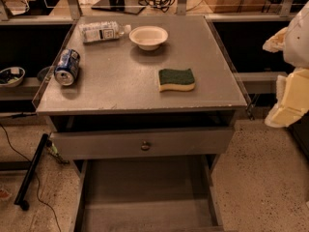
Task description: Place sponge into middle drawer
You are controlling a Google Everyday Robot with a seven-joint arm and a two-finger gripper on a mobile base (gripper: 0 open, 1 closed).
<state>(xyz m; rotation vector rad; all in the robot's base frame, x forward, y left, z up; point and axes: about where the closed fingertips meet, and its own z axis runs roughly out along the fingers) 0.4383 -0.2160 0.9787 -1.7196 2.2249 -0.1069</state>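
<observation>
Sponge [176,79] on cabinet top [120,83], gripper [288,103] at right edge

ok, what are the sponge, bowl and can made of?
Sponge: yellow foam under a dark green scouring face, matte. Bowl: white, matte, probably paper or plastic. Can: likely aluminium, glossy blue print, shiny end. Gripper hangs at the right edge, beside the cabinet.

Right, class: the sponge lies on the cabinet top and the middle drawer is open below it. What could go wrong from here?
1. The gripper is at the right edge of the view. Reaching in for the sponge, it might nudge the bowl behind it.
2. The upper drawer front seems to overhang the back of the middle drawer, so a release too close in may miss.
</observation>
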